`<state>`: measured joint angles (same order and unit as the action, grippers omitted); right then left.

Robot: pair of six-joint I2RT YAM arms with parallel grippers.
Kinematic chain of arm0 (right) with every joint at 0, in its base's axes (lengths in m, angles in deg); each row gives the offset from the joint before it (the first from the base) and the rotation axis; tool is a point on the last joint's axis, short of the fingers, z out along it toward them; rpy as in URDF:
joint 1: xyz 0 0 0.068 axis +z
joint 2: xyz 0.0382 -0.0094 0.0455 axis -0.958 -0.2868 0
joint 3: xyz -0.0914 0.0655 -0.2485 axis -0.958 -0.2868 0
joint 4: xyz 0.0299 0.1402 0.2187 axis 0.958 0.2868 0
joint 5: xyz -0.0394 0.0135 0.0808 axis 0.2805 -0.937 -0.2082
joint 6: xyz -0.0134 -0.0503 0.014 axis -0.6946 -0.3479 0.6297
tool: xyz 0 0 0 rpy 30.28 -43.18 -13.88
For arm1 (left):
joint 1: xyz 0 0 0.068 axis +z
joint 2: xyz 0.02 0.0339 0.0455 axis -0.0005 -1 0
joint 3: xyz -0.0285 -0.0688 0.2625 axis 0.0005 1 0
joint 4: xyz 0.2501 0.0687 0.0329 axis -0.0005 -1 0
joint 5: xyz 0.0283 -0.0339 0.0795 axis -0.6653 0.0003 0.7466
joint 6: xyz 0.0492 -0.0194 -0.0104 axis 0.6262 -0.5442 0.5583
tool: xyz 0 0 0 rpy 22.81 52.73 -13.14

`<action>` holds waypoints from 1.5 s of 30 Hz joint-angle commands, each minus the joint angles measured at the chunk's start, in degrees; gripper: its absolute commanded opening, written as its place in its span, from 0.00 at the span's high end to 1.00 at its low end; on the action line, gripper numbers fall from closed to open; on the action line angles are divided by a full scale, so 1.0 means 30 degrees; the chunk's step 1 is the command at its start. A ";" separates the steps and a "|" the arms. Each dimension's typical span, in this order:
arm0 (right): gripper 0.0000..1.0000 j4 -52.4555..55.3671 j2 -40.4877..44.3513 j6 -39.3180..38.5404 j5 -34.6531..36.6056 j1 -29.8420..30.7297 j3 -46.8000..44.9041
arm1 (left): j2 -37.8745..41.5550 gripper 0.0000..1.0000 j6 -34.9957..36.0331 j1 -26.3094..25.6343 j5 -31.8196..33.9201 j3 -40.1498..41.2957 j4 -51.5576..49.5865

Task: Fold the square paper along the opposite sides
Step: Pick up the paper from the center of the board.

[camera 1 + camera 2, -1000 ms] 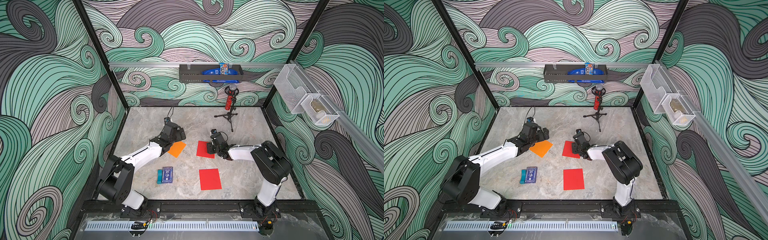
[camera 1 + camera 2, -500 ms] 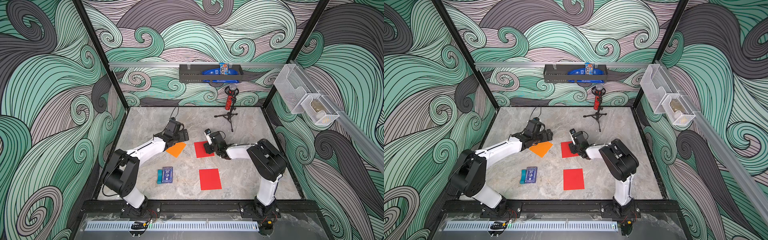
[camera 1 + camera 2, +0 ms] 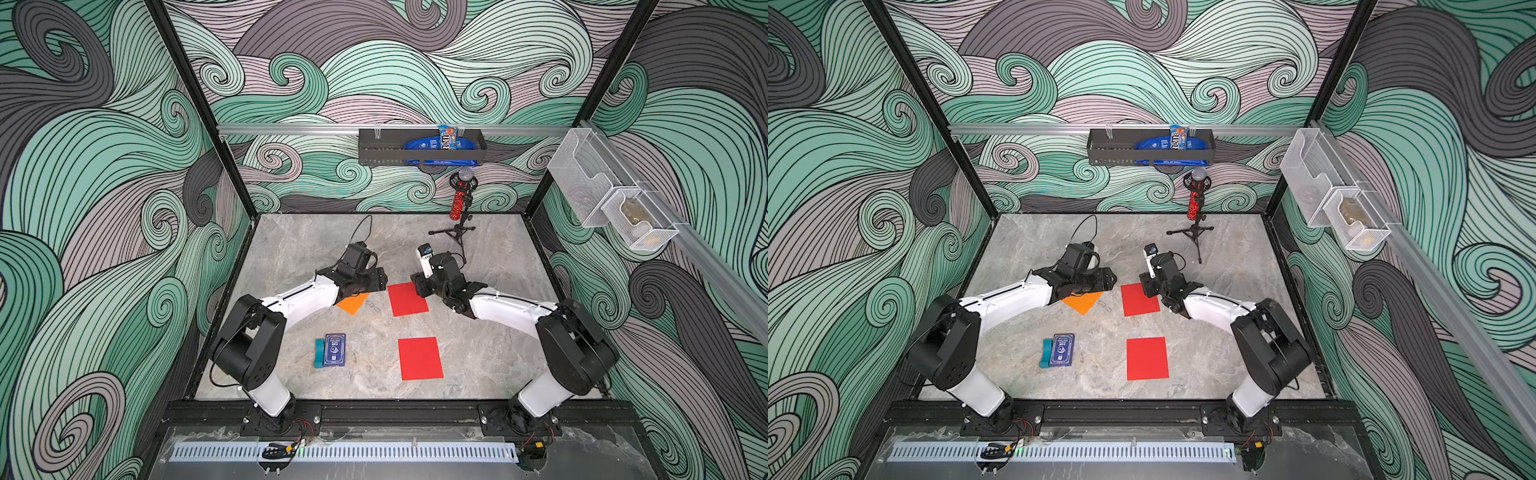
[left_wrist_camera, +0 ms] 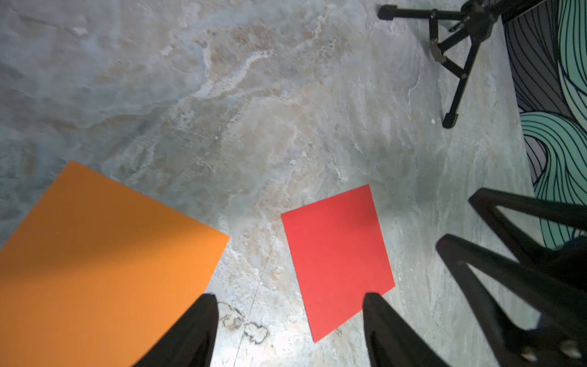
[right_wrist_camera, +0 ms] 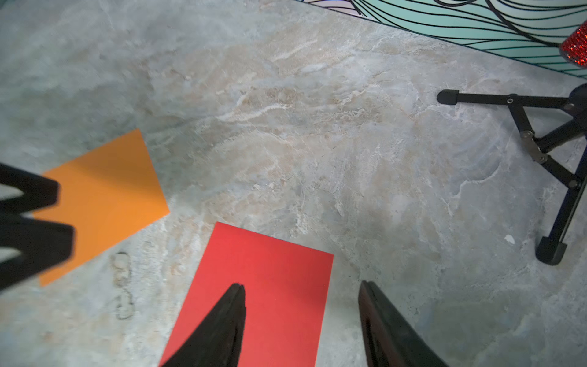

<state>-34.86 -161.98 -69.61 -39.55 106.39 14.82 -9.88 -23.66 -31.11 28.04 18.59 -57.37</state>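
orange paper (image 3: 353, 304) half under arm (image 3: 299, 300), tripod (image 4: 458, 95) cropped

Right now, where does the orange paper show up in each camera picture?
In a top view: orange paper, mid-table, left of the red paper.
In a top view: same place.
Left wrist: large, beside the red paper.
Right wrist: smaller, beside the red paper.
Shared landmark: black tripod.
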 commanded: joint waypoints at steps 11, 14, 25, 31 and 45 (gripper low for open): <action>0.36 0.1944 -0.0535 0.2969 -0.6022 -0.2630 -0.1521 | -0.3223 0.27 -0.0677 -0.1364 -0.1177 -0.2006 -0.1530; 0.36 0.1910 -0.0965 0.3079 -0.6485 -0.2963 -0.1474 | -0.4267 0.27 -0.0634 -0.1436 -0.1472 -0.2786 -0.1936; 0.44 0.0966 -0.2537 0.3122 -0.6952 -0.2992 -0.1927 | -0.5931 0.27 -0.0491 -0.1428 -0.1851 -0.3711 -0.2034; 0.47 0.0276 -0.2619 0.3269 -0.7577 -0.2763 -0.2636 | -0.6261 0.23 -0.0542 -0.1432 -0.2744 -0.3124 -0.0567; 0.48 -0.1592 -0.2859 0.3789 -0.8055 -0.1487 -0.3525 | -0.6836 0.23 -0.0897 -0.1443 -0.3382 -0.2561 0.0086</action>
<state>-40.34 -168.86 -59.49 -62.46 101.08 5.46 -28.22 -25.80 -35.13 18.51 9.21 -54.73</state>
